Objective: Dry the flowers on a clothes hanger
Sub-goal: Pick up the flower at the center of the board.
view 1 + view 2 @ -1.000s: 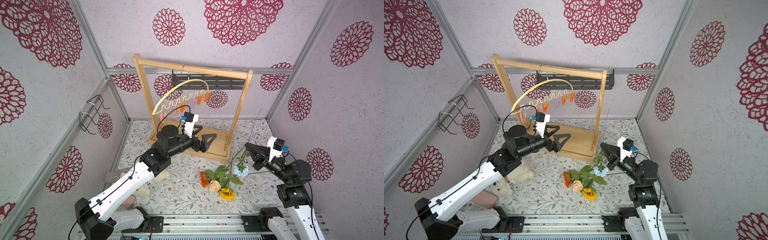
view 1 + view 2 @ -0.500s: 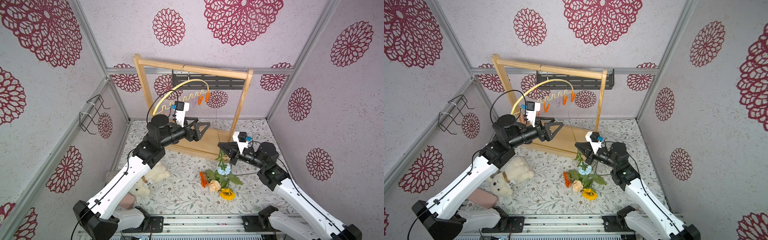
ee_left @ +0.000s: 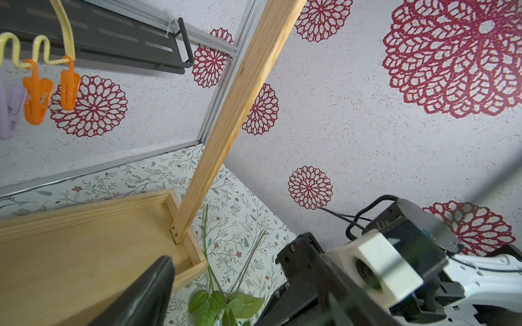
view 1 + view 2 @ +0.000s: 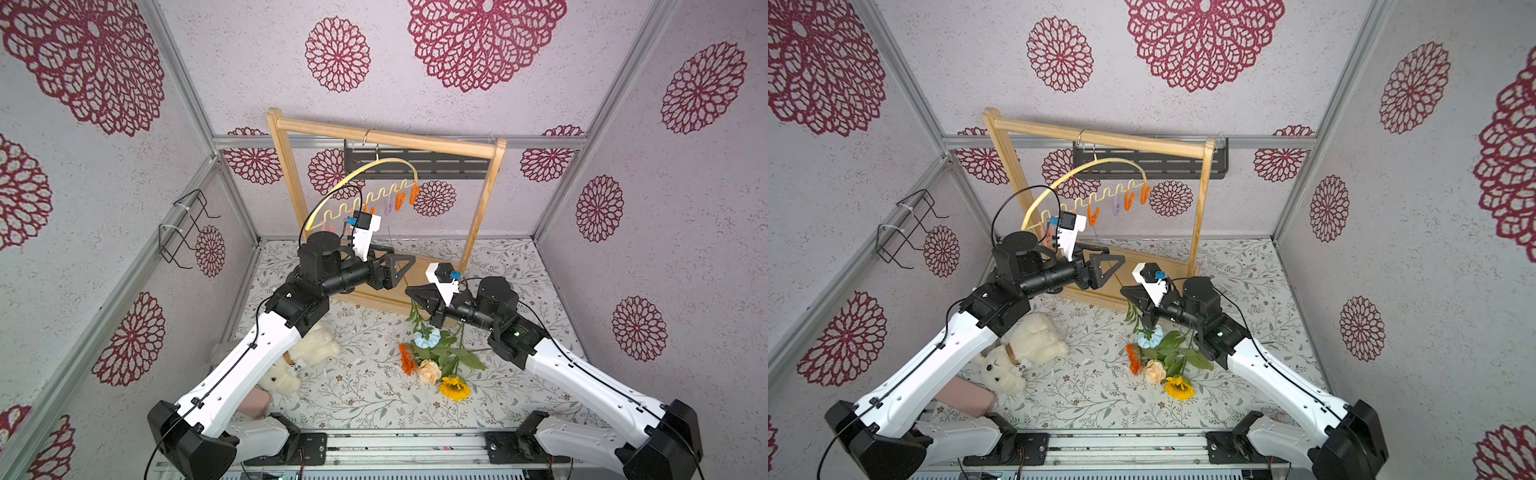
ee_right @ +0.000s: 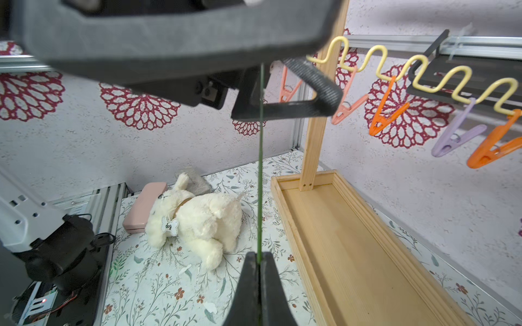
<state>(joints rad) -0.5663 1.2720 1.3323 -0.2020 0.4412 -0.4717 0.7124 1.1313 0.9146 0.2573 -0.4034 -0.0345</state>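
Right wrist view: my right gripper (image 5: 258,261) is pinched shut on a thin green stem (image 5: 260,183) that runs straight up across the left gripper's finger.
Just changed: over the last second I swung the right arm in from the mat's right edge to the rack's front. The light blue carnation (image 4: 426,337) now hangs head-down below it.
Left gripper (image 4: 405,259): it has stayed high in front of the rack; jaws wide, holding nothing.
Meaning: pegging looks next, as the clothes hanger (image 3: 66,29) carries no flower yet.
Still lying: gerbera (image 4: 406,359), rose (image 4: 429,371) and sunflower (image 4: 455,387), near the mat's front edge.
In the way: wooden rack post (image 4: 482,208). The orange clothespin (image 5: 384,113) sits behind my left finger.
Clear of it: plush dog (image 4: 311,349).
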